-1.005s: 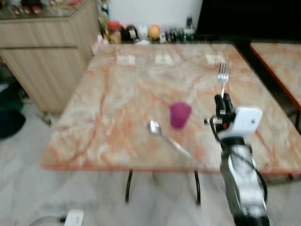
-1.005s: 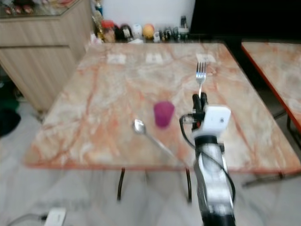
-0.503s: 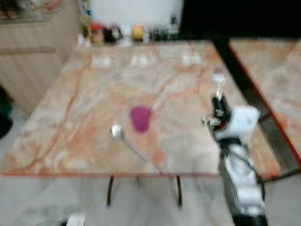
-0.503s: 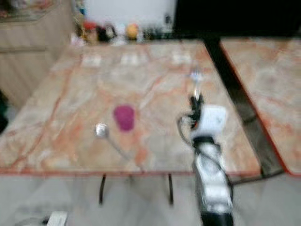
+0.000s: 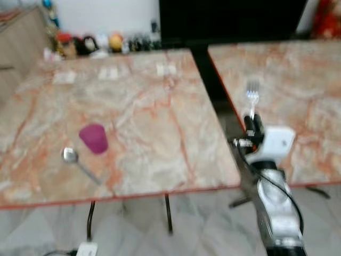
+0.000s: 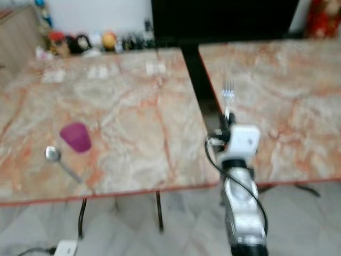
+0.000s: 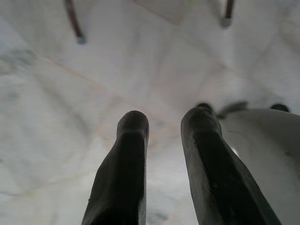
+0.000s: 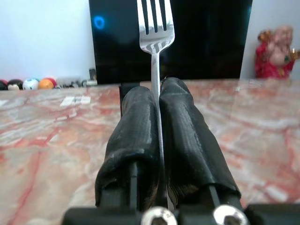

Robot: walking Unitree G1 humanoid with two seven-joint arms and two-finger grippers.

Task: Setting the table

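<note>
My right gripper [image 5: 253, 122] is shut on a silver fork [image 5: 251, 95] that stands upright, tines up, over the gap between two marble tables. In the right wrist view the fork [image 8: 155, 33] rises from between the closed black fingers [image 8: 136, 126]. A purple cup [image 5: 94, 138] stands on the left marble table [image 5: 149, 112], and a silver spoon [image 5: 78, 163] lies just in front of it near the front edge. My left gripper [image 7: 164, 119] hangs over the pale tiled floor with its fingers slightly apart and nothing between them.
A second marble table [image 5: 287, 90] stands to the right across a dark gap. Jars and small objects [image 5: 85, 44] line the far edge of the left table by the wall. The white housing on my left wrist hangs above the floor.
The whole view has swung to the right, so the cup and spoon now sit far left and the second table has come into view. The fork stays held in my right gripper.
</note>
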